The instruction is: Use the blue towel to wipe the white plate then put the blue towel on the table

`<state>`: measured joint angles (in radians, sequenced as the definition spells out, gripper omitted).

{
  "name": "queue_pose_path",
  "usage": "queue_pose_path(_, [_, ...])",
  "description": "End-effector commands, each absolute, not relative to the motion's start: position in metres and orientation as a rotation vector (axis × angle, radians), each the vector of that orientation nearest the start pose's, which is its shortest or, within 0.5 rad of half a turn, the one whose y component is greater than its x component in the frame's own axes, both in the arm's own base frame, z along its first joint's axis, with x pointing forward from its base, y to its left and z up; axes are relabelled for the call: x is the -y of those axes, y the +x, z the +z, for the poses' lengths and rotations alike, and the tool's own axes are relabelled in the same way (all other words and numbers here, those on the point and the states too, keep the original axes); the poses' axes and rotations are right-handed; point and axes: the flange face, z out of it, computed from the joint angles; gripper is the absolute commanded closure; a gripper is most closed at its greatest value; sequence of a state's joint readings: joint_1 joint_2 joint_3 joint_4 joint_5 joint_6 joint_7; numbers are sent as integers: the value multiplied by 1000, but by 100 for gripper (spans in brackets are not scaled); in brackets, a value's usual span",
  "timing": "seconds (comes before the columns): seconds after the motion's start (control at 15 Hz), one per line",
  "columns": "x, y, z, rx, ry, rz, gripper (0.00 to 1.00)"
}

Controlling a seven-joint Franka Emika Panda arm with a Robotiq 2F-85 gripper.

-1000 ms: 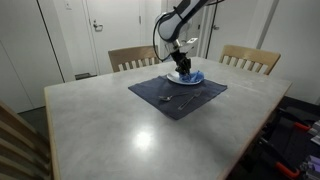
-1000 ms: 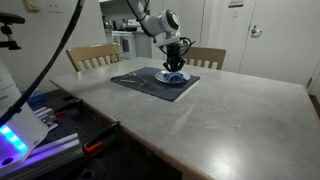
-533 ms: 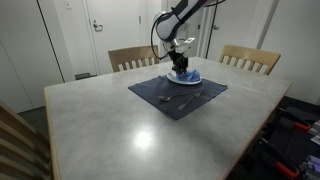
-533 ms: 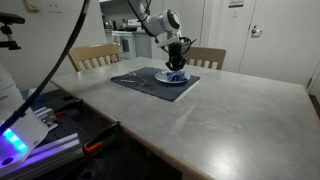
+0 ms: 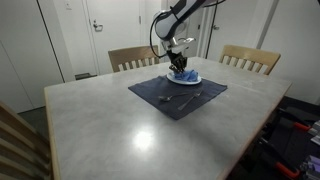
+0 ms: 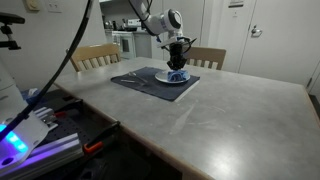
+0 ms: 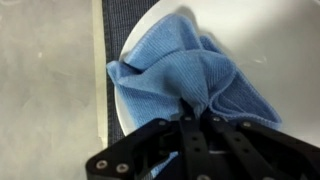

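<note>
The blue towel [image 7: 185, 70] hangs bunched from my gripper [image 7: 195, 107], whose fingers are shut on a fold of it. It drapes over the white plate [image 7: 125, 115], which lies on a dark placemat [image 7: 117, 20]. In both exterior views the gripper [image 5: 179, 65] [image 6: 178, 62] holds the towel [image 5: 184, 73] [image 6: 177, 74] just above the plate [image 5: 193, 80] [image 6: 166, 79] at the far side of the table. The towel's lower part still touches the plate.
The dark placemat [image 5: 175, 95] [image 6: 145, 83] also carries a spoon [image 5: 166, 97] and a fork [image 5: 201, 95]. The grey table [image 5: 120, 130] [image 6: 230, 110] has wooden chairs [image 5: 132, 57] [image 5: 250, 58] at its far side. Equipment and cables [image 6: 40, 130] stand beside the table.
The gripper has moved slightly over the plate with the blue towel pinched in it, so the towel bunches up on it.
</note>
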<state>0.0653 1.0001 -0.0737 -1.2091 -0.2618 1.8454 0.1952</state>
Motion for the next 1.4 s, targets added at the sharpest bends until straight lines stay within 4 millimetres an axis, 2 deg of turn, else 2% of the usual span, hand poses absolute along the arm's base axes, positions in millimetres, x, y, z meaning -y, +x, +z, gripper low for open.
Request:
queue_pose_path(0.0, [18,723,137,-312,-3348,476,98])
queue_pose_path(0.13, [21,725,138,-400,-3307,445,98])
queue_pose_path(0.2, [21,726,138,-391,-3294,444,98])
queue_pose_path(0.6, [24,727,142,-222,-3166,433,98])
queue_pose_path(0.73, [25,726,142,-146,-3098,452,98])
queue_pose_path(1.0, [27,719,139,117,-2997,558,98])
queue_pose_path(1.33, [28,699,130,359,-2842,764,98])
